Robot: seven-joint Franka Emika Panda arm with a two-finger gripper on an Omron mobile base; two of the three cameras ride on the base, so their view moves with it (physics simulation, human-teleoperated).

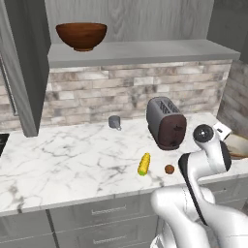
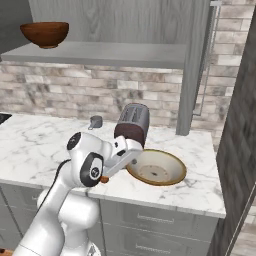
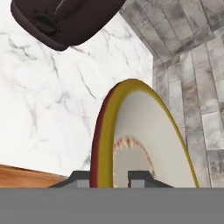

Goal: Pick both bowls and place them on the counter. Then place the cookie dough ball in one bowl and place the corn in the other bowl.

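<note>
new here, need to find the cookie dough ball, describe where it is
Start at the white marble counter and find the toaster. In front of it, near the counter's front edge, the cookie dough ball sits just right of the yellow corn: tiny, round and brown.

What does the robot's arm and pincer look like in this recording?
The arm is glossy white with rounded links, dark grey joint bands and round grey caps at the joints. The pincer ends in two small dark grey fingertips. No cables are visible, but one joint cap has a small white marking.

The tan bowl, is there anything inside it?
Nothing lies in the tan bowl: its cream inside shows bare except for a faint ring pattern. The gripper pinches its rim and hides that bit of the edge.
</note>
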